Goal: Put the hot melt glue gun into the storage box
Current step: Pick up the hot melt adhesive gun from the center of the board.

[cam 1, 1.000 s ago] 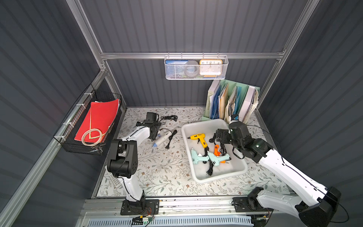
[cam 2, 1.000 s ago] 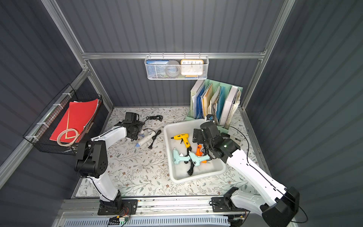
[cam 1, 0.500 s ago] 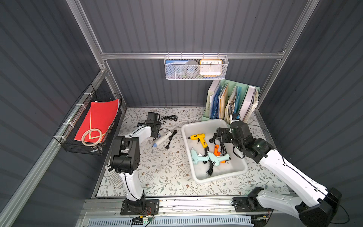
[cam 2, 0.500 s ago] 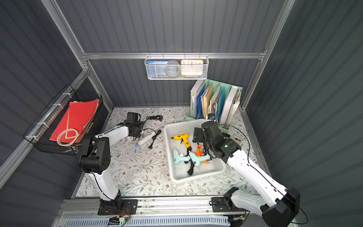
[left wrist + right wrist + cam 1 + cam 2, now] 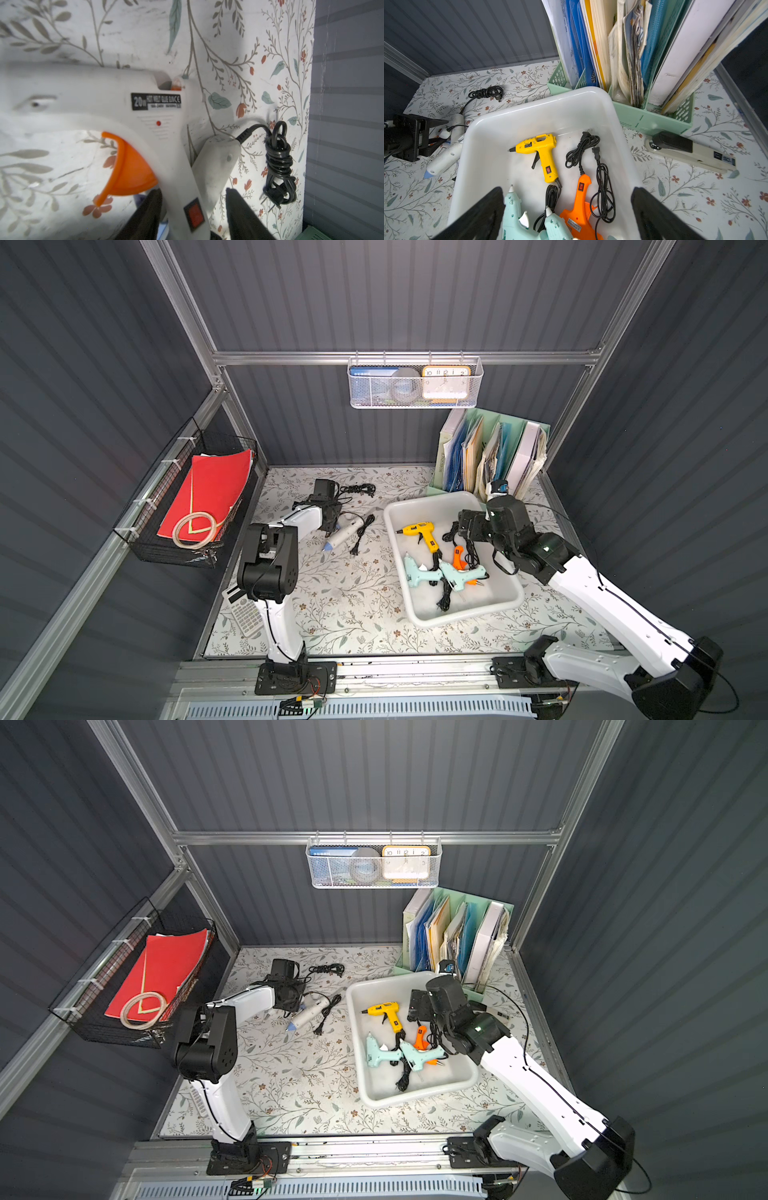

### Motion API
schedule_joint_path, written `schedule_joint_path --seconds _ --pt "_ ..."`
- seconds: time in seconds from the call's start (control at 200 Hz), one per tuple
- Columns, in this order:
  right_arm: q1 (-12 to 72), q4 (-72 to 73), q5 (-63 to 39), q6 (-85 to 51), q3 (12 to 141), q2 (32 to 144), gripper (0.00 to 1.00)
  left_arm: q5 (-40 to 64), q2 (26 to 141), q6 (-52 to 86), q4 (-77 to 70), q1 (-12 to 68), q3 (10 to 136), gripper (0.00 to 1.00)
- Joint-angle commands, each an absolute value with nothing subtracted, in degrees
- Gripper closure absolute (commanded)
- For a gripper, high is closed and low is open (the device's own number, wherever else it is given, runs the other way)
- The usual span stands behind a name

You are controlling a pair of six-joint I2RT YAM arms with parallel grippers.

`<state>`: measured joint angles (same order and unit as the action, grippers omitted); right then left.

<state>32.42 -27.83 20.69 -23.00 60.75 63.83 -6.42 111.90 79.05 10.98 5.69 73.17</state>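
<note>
At the left, near the wall, the white gun is lying on the desk, outside the box. Its handle is straddled by the left pincer, whose jaws are partly open and not yet clamped. A second white gun is pressed against that handle and seems to sit between the same jaws, so both could be pinched together. The grip could also be skewed and the gun twisted out on lifting. The cords trailing beside them could be snagged and dragged. Little room is left behind and leftward, where the wall and the wire basket close in. A bare strip of desk lies open toward the box, whose rolled rim must be cleared. Four guns are crowded in its middle, with free floor seen at the near end. The right pincer is held wide open and empty above the box's far right part, where a collision could be risked. The file rack stands just behind.
</note>
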Motion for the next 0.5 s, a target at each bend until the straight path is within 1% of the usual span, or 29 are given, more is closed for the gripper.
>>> schedule_joint_path --seconds 0.0,0.05,0.125,0.235,0.31,0.345,0.495 --pt "32.1 -28.0 21.5 -22.1 62.3 63.9 0.01 -8.1 113.9 79.8 12.2 5.7 74.0 0.45" --pt "32.1 -27.9 21.5 -21.8 62.4 63.9 0.01 -8.0 114.3 79.9 12.0 5.7 74.2 0.46" --pt "32.1 -27.7 21.4 -21.6 62.7 63.9 0.01 -8.2 114.9 79.7 11.9 5.7 74.3 0.53" --pt "32.1 -27.3 21.5 -21.4 63.0 63.9 0.01 -7.7 115.5 79.6 11.8 5.7 74.6 0.67" --pt "32.1 -27.0 21.5 -21.1 63.0 63.8 0.01 -7.9 115.0 79.5 11.8 5.7 74.6 0.73" --pt "32.1 -26.9 21.6 -21.3 62.9 63.8 0.01 -8.0 114.8 79.4 11.9 5.7 74.6 0.79" --pt "32.1 -26.4 21.1 -21.1 62.4 63.8 0.01 -10.6 111.3 78.0 15.2 5.7 75.1 0.98"
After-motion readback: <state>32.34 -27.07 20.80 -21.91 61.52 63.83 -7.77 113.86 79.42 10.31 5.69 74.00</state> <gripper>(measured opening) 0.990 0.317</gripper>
